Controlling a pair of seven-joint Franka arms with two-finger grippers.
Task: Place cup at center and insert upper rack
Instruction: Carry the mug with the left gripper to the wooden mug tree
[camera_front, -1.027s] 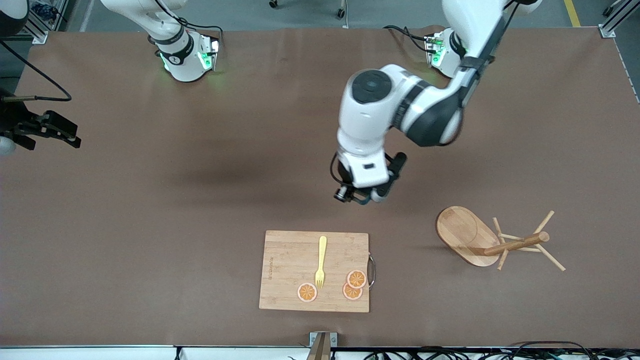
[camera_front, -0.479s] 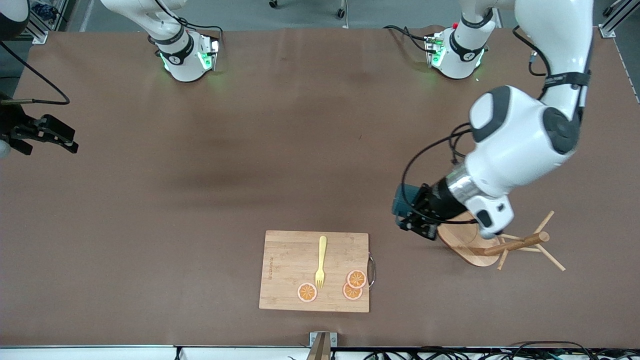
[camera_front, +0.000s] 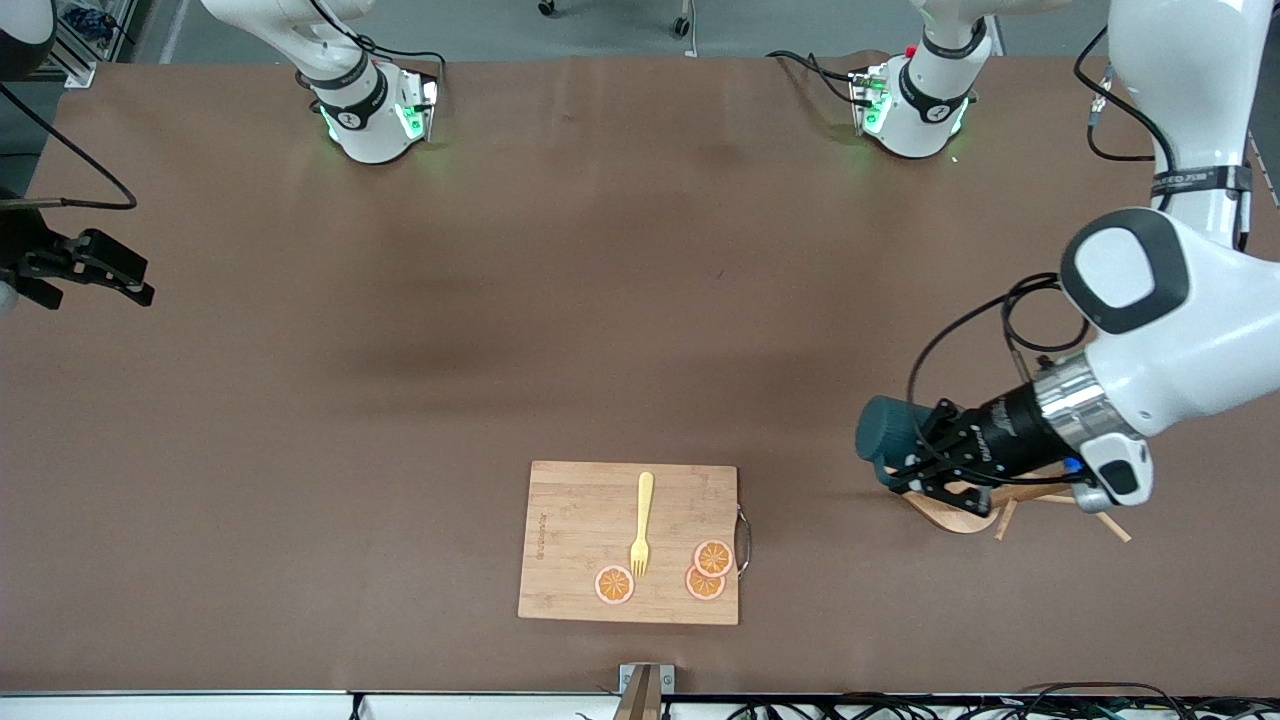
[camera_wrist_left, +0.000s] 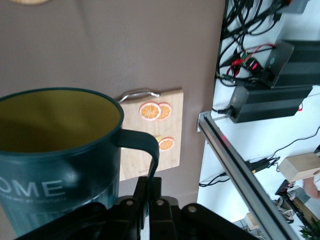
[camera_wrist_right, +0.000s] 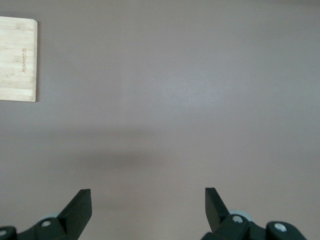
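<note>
Front view: our left gripper (camera_front: 905, 470) pinches the cup (camera_front: 885, 428) by its handle, carrying it sideways over the upright rack (camera_front: 955, 512). We judge it unplaced. Our right gripper (camera_front: 125, 280) waits, jaws spread, at the right arm's end of the table (camera_front: 400, 350).
</note>
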